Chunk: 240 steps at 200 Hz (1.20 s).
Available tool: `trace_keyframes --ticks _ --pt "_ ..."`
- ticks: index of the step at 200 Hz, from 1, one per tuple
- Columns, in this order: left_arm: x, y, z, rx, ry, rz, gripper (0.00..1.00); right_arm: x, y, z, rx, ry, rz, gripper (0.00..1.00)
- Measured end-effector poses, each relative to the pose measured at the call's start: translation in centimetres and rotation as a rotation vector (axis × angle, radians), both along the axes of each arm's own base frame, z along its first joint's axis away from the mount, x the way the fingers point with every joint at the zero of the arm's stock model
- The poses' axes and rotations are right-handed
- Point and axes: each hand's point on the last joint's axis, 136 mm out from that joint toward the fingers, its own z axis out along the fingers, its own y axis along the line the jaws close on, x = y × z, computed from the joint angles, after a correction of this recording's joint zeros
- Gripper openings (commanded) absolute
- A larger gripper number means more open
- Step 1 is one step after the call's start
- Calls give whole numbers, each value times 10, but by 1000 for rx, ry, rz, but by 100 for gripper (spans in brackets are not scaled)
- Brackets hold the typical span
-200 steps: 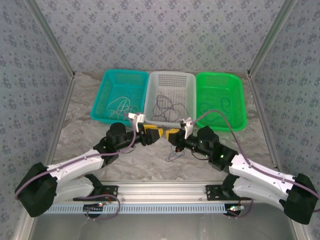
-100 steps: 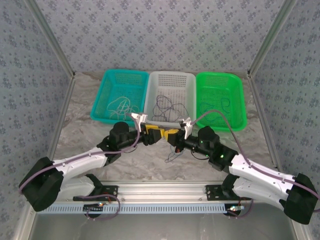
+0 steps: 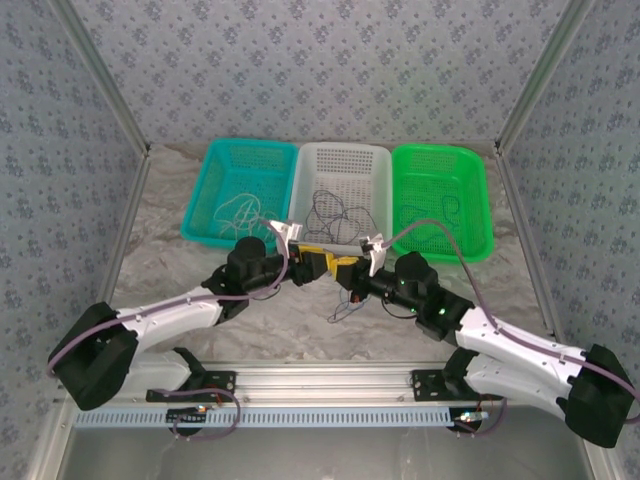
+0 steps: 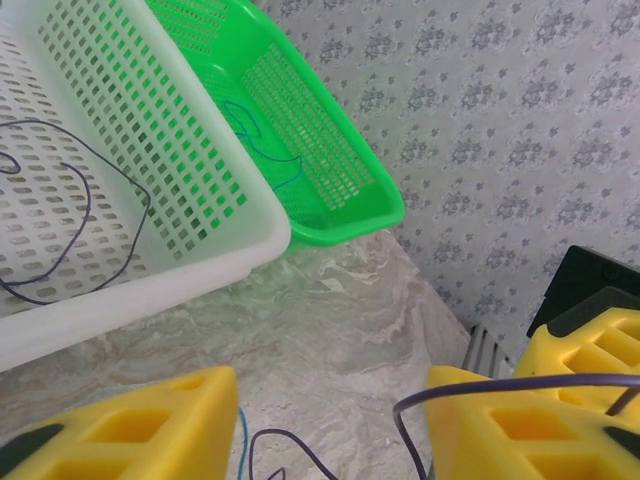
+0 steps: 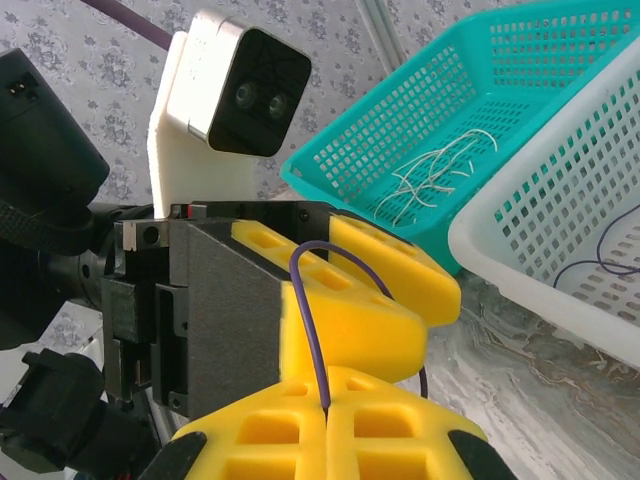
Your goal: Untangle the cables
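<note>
Wallpaper (image 3: 320, 70): grey-blue with a small floral repeat, matt, on the three walls around the work area.

Desk (image 3: 165, 250): marbled sand-and-grey top with a slight sheen.

Baskets, three, moulded plastic, rectangular with rounded corners and slotted lattice walls, set touching in a row along the desk's far edge: teal basket (image 3: 215, 165), white basket (image 3: 305, 170) and green basket (image 3: 475, 185).

Cables, all hair-thin and limp:
- whitish cables (image 3: 240, 212): short curled strands on the teal basket's floor.
- dark cables (image 3: 335, 210): loose open loops in the white basket.
- blue cable (image 4: 240, 118): a wavy line in the green basket.
- loose tangle (image 3: 345, 305): blue and purple loops hanging over the bare desk at mid-width, nearer the near edge than the baskets, just below both grippers.
- dark purple cable (image 5: 309, 330): a smooth arch rising from the right gripper.

Left gripper (image 4: 330, 420): blocky yellow plastic fingers with rectangular pockets on a black body; jaws released, with a wide gap between them. A thin blue strand and a purple loop lie in that gap.

Right gripper (image 5: 327, 385): the same yellow pocketed fingers; jaws clenched flat together, pinching the dark purple cable in the seam. The cable's loop arches over the nearer finger of the left gripper; whether it touches that finger cannot be told.

Both grippers meet tip to tip above the desk's middle, just in front of the white basket.
</note>
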Motion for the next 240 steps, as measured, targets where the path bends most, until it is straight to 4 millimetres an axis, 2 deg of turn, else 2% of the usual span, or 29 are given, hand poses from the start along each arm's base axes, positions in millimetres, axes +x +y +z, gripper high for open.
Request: trace_keyframes --ticks 25,48,78,126,154,169,202,217,240 --pt "1 -1 -2 33 -16 14 33 -4 2 0 7 10 19 0" --pt "4 7 -6 81 -36 50 28 -6 3 -1 8 16 28 1" --pt "4 20 5 120 -104 91 22 -7 1 -4 -3 25 28 1" --pt "5 35 3 263 -191 111 14 -12 -6 -35 -104 113 23 1" --pt "4 40 3 344 -242 96 13 -13 -5 -45 -139 160 25 0" --pt "2 43 4 365 -261 89 20 -13 -6 -46 -148 174 23 0" --pt "-1 42 9 328 -238 86 50 -10 -9 -45 -151 168 -5 0" --pt "-4 39 5 279 -196 83 55 -8 -11 -40 -141 154 -21 0" --pt "-13 34 -11 220 -103 47 59 -4 -12 -31 -113 125 -38 0"
